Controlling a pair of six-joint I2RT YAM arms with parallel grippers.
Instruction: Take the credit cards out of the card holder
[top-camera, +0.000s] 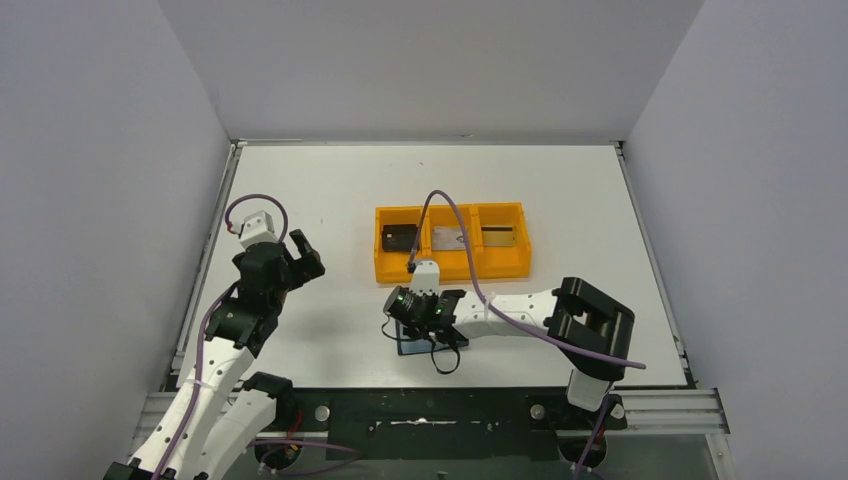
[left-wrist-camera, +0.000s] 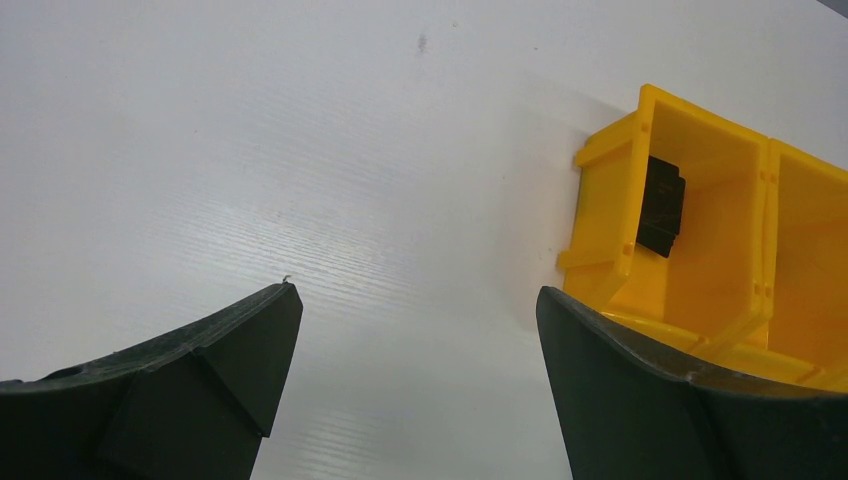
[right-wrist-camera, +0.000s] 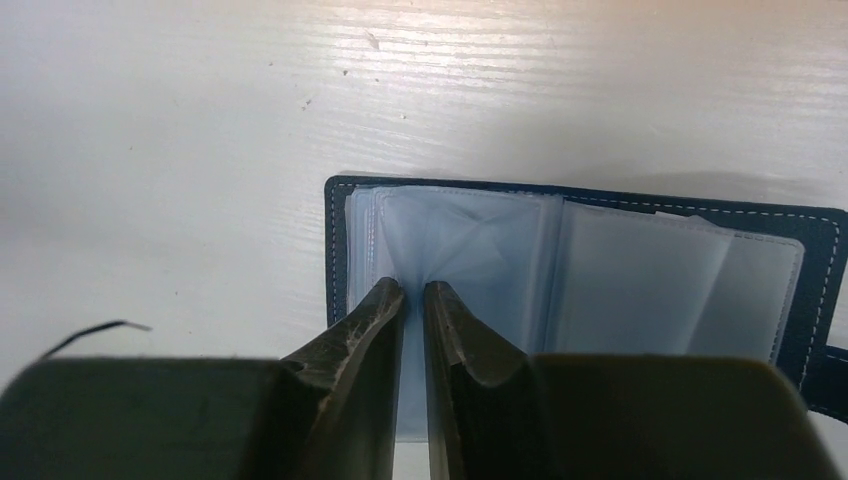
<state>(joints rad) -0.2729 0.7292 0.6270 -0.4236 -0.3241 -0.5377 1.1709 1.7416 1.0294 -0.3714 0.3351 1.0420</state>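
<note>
Clear card holder (right-wrist-camera: 650, 270) sleeves (wrist only)

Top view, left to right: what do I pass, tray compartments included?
Left gripper → black object in the tray's left compartment → silver-grey card in the middle → gold-tan card on the right. Right gripper and card holder sit nearer, overlapping the tray's span, so omitted.

The card holder (right-wrist-camera: 640, 280) before the tray (top-camera: 500, 266)

card holder (right-wrist-camera: 600, 270): matt stitched cover, translucent plastic pockets | tray (top-camera: 505, 266): glossy plastic
</note>
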